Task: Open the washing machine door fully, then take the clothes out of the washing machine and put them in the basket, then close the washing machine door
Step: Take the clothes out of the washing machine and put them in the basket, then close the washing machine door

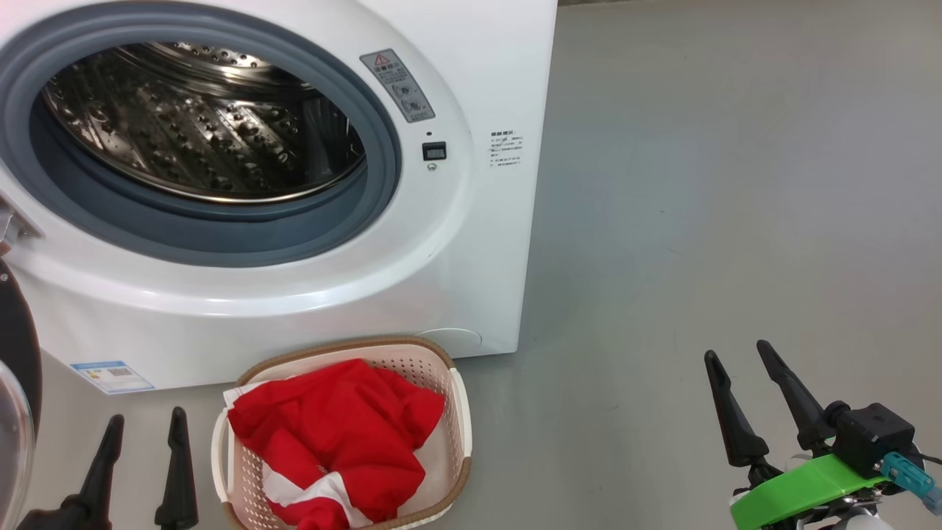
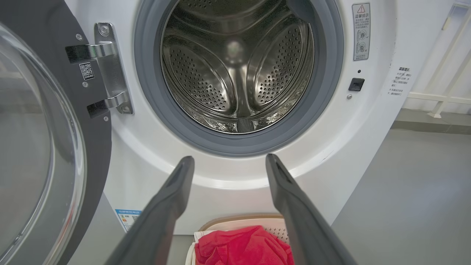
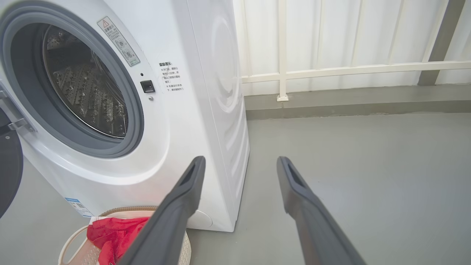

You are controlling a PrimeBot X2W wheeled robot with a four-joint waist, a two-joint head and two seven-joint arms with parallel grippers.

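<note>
The white washing machine (image 1: 471, 243) (image 2: 353, 154) (image 3: 191, 121) stands with its round mouth uncovered and its steel drum (image 1: 199, 125) (image 2: 235, 70) bare of fabric. Its door (image 2: 40, 147) (image 1: 15, 383) is swung wide to the left on the hinge. Red clothes (image 1: 338, 442) (image 2: 243, 246) (image 3: 110, 235) with white trim fill the basket (image 1: 460, 434) (image 3: 73, 246) on the floor below the drum. My left gripper (image 1: 147, 423) (image 2: 230, 162) is open just left of the basket, holding nothing. Off to the right over the floor, my right gripper (image 1: 736, 357) (image 3: 241, 163) is open and holds nothing.
Grey floor (image 1: 736, 184) stretches to the right of the machine. A white railing (image 3: 349, 70) and pale wall close off the far side. A metal hinge bracket (image 2: 110, 70) joins the door to the machine front.
</note>
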